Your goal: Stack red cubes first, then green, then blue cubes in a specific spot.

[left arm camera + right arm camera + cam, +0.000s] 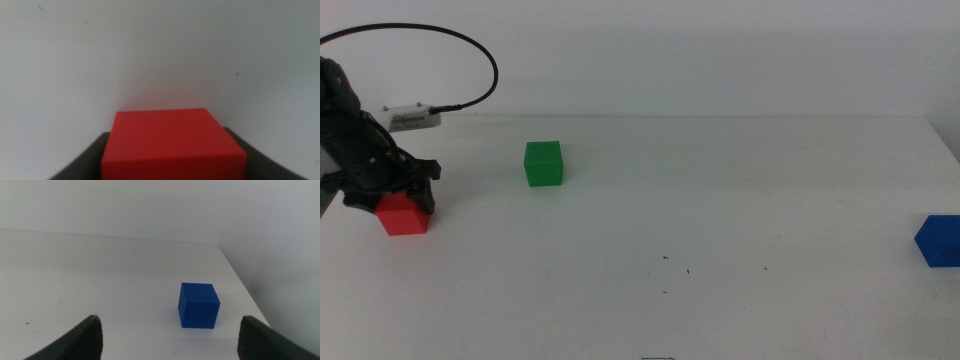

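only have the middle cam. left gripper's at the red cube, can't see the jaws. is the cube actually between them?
Observer: Yes. In the left wrist view the red cube sits between the left gripper jaws, one dark jaw flanking each side.
Operator: Right arm isn't in my view. Where is it?
Observer: The right gripper is open and empty, aimed at the blue cube, which lies ahead of the jaws, not between them.
Operator: Blue is cut off at my edge. Is it near the table edge?
Observer: It's fully on the table, near its side edge, resting flat.
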`<state>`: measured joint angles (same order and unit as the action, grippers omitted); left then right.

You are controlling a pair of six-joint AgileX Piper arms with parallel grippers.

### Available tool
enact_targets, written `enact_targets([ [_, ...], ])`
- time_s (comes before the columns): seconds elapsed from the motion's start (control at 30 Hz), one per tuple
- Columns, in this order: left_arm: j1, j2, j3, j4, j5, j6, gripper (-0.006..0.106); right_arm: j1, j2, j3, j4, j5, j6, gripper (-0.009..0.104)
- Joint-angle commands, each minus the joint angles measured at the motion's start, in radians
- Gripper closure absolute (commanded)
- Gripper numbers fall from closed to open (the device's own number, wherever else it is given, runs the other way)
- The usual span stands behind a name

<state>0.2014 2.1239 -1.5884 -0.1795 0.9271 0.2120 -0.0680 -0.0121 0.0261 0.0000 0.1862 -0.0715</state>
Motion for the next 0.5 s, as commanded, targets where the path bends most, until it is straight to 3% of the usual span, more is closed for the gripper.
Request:
enact_targets([
  [0.0, -0.004, -0.061, -0.030, -0.015, -0.015, -0.005, 0.047, -0.007, -0.015, -0.009, -0.013, -0.074, -0.004, 0.003],
  [0.27, -0.004, -0.090, -0.027, -0.025, 0.016, -0.034, 0.102, -0.007, -0.015, -0.009, -0.013, -0.074, -0.004, 0.003],
  [0.47, -0.011, -0.248, 0.105, -0.040, -0.032, -0.060, 0.102, -0.007, -0.015, -0.009, -0.013, -0.074, -0.004, 0.003],
])
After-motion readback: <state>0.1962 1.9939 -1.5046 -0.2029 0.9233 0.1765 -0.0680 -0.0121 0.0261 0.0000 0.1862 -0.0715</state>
